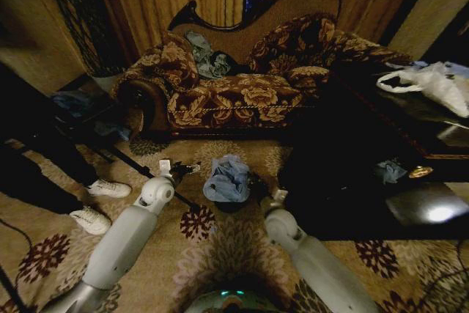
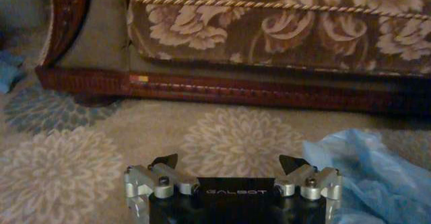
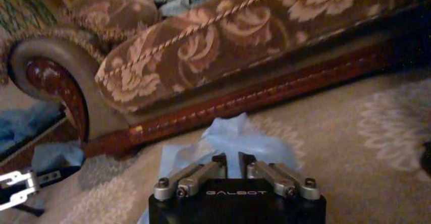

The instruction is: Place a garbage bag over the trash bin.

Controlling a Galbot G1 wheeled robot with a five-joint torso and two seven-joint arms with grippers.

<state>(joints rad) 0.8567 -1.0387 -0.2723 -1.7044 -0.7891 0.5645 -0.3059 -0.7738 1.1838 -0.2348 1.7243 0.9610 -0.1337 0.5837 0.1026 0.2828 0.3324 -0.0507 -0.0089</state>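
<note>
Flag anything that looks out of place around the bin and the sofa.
The garbage bag sits loose and crumpled over the rim of the trash bin. Crumpled blue-grey material also lies on the sofa seat. The left gripper hangs open beside the bag.

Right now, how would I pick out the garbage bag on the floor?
Find the floral sofa; on the carpet before it, between the two claws, sits the garbage bag. It is crumpled pale blue film draped over a dark trash bin, unlike the white handled bag on the table.
</note>
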